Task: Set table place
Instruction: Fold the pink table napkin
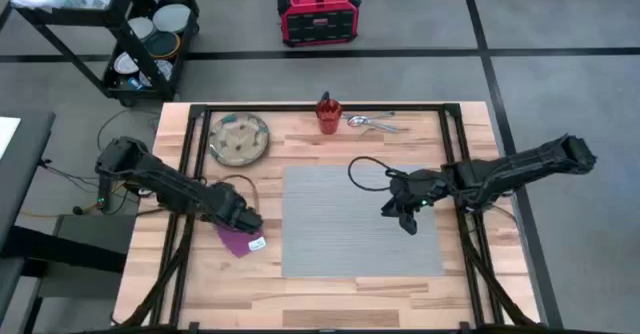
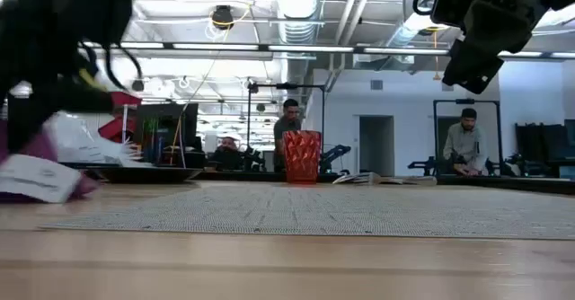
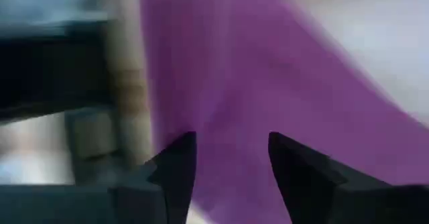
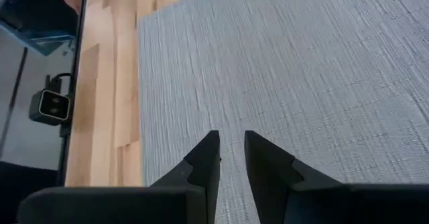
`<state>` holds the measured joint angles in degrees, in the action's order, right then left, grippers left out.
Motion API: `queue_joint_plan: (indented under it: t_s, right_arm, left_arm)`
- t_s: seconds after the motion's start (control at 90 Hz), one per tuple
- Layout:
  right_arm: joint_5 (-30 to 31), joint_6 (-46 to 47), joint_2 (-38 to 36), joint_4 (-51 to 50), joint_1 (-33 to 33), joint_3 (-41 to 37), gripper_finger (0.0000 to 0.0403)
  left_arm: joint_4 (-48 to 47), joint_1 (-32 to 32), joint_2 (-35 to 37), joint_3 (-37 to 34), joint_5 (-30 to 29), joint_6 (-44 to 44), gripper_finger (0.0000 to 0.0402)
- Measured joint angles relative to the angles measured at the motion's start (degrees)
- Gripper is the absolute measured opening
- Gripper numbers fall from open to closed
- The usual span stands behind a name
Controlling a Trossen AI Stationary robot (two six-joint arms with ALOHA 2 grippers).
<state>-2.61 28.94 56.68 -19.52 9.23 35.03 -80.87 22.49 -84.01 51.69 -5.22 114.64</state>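
Light wooden table point(image 1: 330, 294) at centre, grey woven mat point(image 1: 360, 224) spread flat across its middle, open workshop room beyond. Magenta napkin point(image 1: 236, 240) bunched on bare wood just beside the mat's left edge, a white tag at the corner nearest the mat. Left tool point(image 1: 245, 219) down right at the napkin, fingers point(image 3: 177, 163) spread with purple cloth filling the space between and beyond them; not visibly pinched yet. Right tool point(image 1: 405, 217) raised over the mat's right half, fingers only a narrow slit apart, holding nothing. Speckled plate point(image 1: 240, 139), orange-red cup point(image 1: 328, 114) and steel cutlery point(image 1: 372, 124) lined up along the far edge, all off the mat. Judging by this: napkin clearly the left arm's job, far nearer than the right. Short carry toward the centre of the table, across the mat's left border, should do; no clear long axis in the crumpled cloth, so grasp angle matters little.
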Motion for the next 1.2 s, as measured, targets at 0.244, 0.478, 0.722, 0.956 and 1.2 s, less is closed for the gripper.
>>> queue_joint_plan:
  t_s: [0.244, 0.478, 0.722, 0.956, 1.2]
  right_arm:
    - [0.20, 0.12, -0.02, 0.06, -0.22, 0.00, 0.0059]
    - [0.37, -0.30, 0.00, 0.02, -0.76, 0.00, 0.0059]
    - [0.31, -0.26, 0.00, -1.67, -0.76, 0.00, 0.0059]
    - [-0.20, -0.30, -0.02, -3.00, -0.76, 0.02, 0.0059]
    - [-0.26, -0.97, 0.00, -3.42, -0.61, 0.02, 0.0059]
  left_arm:
    - [4.69, 2.52, 0.00, 5.89, -13.39, 5.10, 0.0149]
    - [14.63, 2.41, -3.99, 3.35, -11.70, 1.61, 0.0149]
    - [21.58, 2.41, -13.82, 3.32, -2.42, -5.13, 0.0148]
    - [43.88, 3.90, -17.87, 5.34, 1.07, -17.34, 0.0148]
    - [30.68, 11.85, -18.09, 10.20, 8.60, -18.45, 0.0148]
